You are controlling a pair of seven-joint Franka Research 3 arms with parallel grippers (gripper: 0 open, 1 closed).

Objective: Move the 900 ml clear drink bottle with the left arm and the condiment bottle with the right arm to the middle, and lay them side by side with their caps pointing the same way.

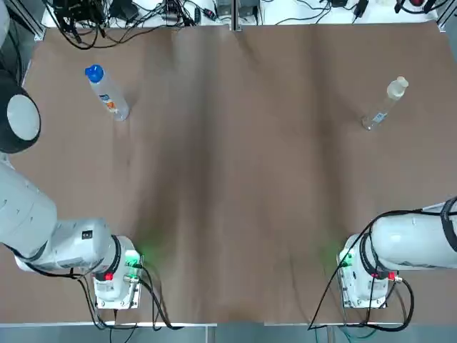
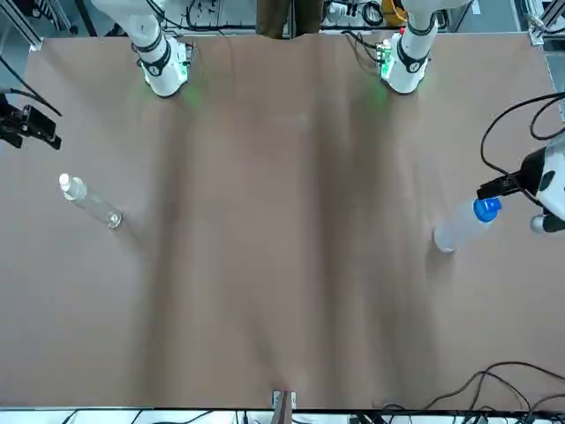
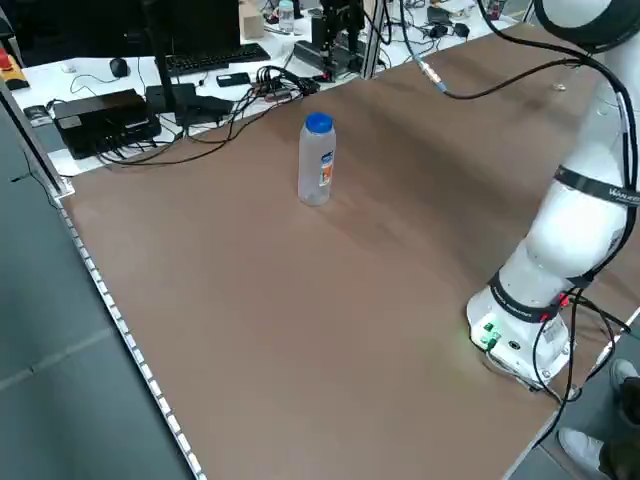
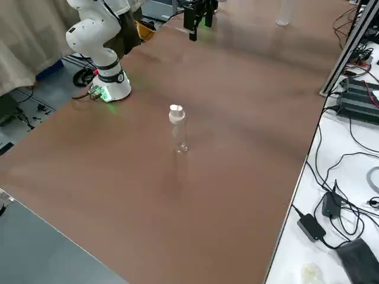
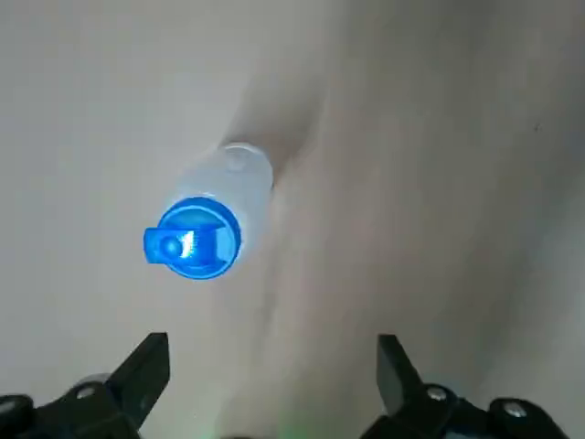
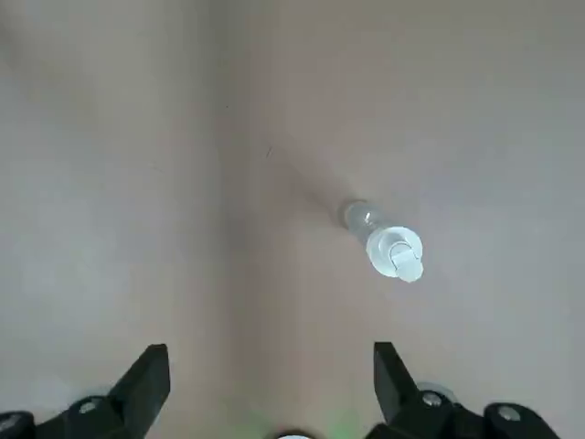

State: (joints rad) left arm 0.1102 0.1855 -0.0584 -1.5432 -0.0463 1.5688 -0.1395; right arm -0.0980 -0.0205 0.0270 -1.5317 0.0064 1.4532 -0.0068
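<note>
Left gripper (image 5: 271, 357) hangs high over the far left part of the table (image 1: 228, 186), fingers spread wide with nothing between them. It looks straight down on the drink bottle (image 1: 107, 91), which stands upright with its blue cap (image 5: 192, 240) on top, a little off the line between the fingers. The right gripper (image 6: 270, 361) hangs likewise over the far right part, spread and empty, above the condiment bottle (image 1: 384, 106), which is also upright and off to one side of its fingers. Both bottles are well apart from the middle and from each other, so the whole task lies ahead. The main risk I see is a tip-over on the way down. Neither bottle sits centred under its gripper, so a descent without a sideways correction would likely bring a finger onto a cap and knock the bottle flat, and a round bottle then rolls. The condiment bottle looks the touchier one, being slim and tall. The drink bottle is broad, so the spread may only just clear it, and smooth plastic could slip in a shallow pinch. Later, with the arms coming in from opposite sides, the caps could end up pointing opposite ways. The grippers could also crowd each other at the middle, or a bottle laid on its side could roll away from its neighbour.
</note>
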